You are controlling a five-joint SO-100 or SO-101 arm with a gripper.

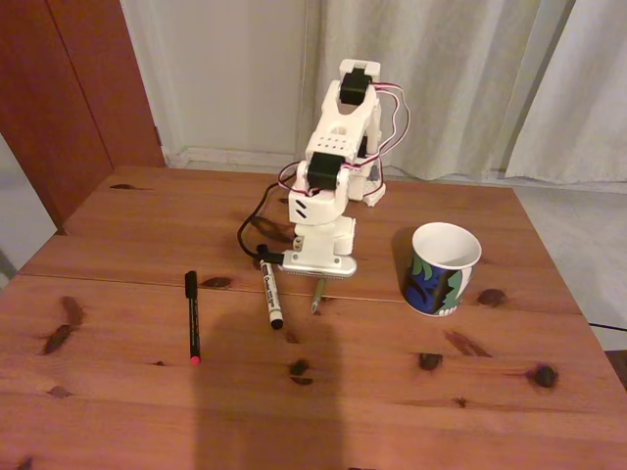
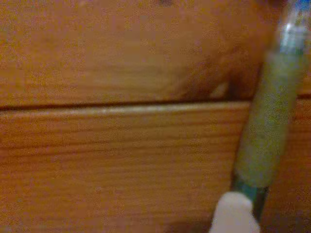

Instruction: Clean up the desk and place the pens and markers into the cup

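Curtained room, pine tabletop (image 1: 411, 392) | cup (image 1: 443, 268) sat at 3 o'clock of the arm, nothing visibly in it | black pen (image 1: 192, 317), white marker (image 1: 270, 293) and green pen (image 1: 317, 295) lay loose at 6 to 8 o'clock | pincer (image 2: 235, 213) low beside green pen in wrist view, grip state unclear | all three remained to be cupped

A: How many writing items are counted on the desk (image 1: 118, 411), fixed view?

B: Three. 1 black pen (image 1: 192, 316) w/ red tip, 1 white marker (image 1: 270, 293) w/ black cap, 1 green pen (image 1: 317, 295), partly hidden by the arm.

A: Cups?

B: 1 cup (image 1: 442, 268) is counted. Also 1 robot arm (image 1: 331, 186).

A: And in the wrist view?

B: 1 green pen (image 2: 270, 131) is seen there, approx. upright in frame, blurred. 1 plank seam is counted across the wood.
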